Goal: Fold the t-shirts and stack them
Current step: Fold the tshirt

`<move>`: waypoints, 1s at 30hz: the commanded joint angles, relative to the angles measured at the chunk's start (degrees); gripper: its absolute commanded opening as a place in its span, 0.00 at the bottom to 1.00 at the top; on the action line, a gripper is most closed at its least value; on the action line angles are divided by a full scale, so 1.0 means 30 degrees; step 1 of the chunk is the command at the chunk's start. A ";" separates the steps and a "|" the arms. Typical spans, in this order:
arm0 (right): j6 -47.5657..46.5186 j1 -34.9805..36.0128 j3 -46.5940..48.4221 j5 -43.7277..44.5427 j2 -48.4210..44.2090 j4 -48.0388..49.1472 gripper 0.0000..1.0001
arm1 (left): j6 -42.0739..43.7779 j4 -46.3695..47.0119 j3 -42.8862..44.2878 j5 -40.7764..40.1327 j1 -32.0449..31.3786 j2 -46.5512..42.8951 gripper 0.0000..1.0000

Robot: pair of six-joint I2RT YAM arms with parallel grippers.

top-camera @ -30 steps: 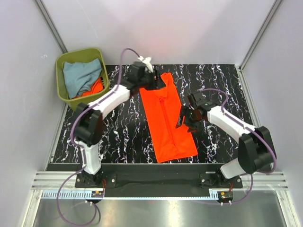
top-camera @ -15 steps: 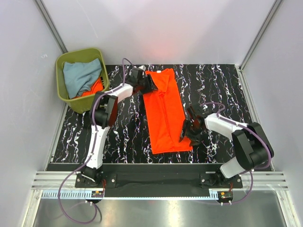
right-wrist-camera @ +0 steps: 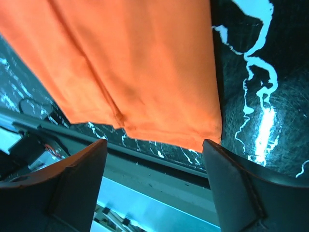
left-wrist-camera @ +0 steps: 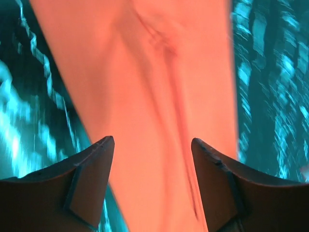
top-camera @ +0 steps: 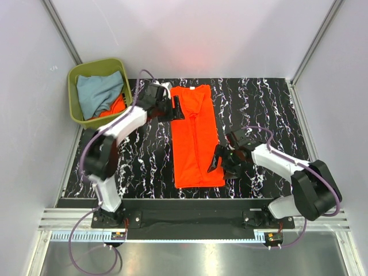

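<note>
Hem of the orange t-shirt (top-camera: 195, 138) lies nearest me, a short way in from the bench's (top-camera: 259, 103) near edge. The shirt is folded into a long narrow strip that runs straight away from the arm bases, flat on the black marbled surface.

Beside the strip's near right edge I have the right fingers (top-camera: 215, 163). In the right wrist view those fingers (right-wrist-camera: 72, 183) are spread wide with nothing between them. The shirt's (right-wrist-camera: 130, 63) hem and right corner sit in the gap, with bare bench to the right of the corner.

Further out, a lengthwise crease runs down the middle of the cloth.

At the far end, by the strip's left edge, are the left fingers (top-camera: 177, 108). The left wrist view shows these fingers (left-wrist-camera: 87, 179) parted too, gripping nothing, with the creased orange cloth (left-wrist-camera: 145, 72) lying under and between them.

Past that, off the bench's far left corner, sits the olive-green bin (top-camera: 72, 98). It holds a crumpled grey-blue t-shirt (top-camera: 98, 93) on top, and a second orange t-shirt (top-camera: 117, 105) shows at its right side.
</note>
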 commanded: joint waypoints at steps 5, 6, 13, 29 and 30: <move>-0.2299 -0.0377 -0.0587 -0.0581 -0.0361 -0.0959 0.91 | -0.1921 -0.1733 -0.9183 -0.1391 -0.2638 -0.9831 0.63; -0.2533 -0.0406 -0.0529 -0.0464 -0.0330 -0.1047 0.91 | -0.3058 -0.1703 -1.0179 -0.1448 -0.2933 -1.0765 0.61; -0.3442 -0.1430 -0.0673 -0.0053 -0.0711 -0.1487 0.68 | -0.7462 0.1106 -1.5664 -0.0453 -0.4020 -1.2737 0.71; -0.3385 -0.1901 -0.0763 -0.0463 0.1105 -0.0931 0.71 | -1.0452 0.1756 -1.6840 0.0163 -0.5278 -1.0777 0.59; -0.3356 -0.1930 -0.0733 -0.0346 0.1250 -0.0931 0.70 | -1.0598 0.1725 -1.6782 0.0104 -0.5454 -1.0687 0.57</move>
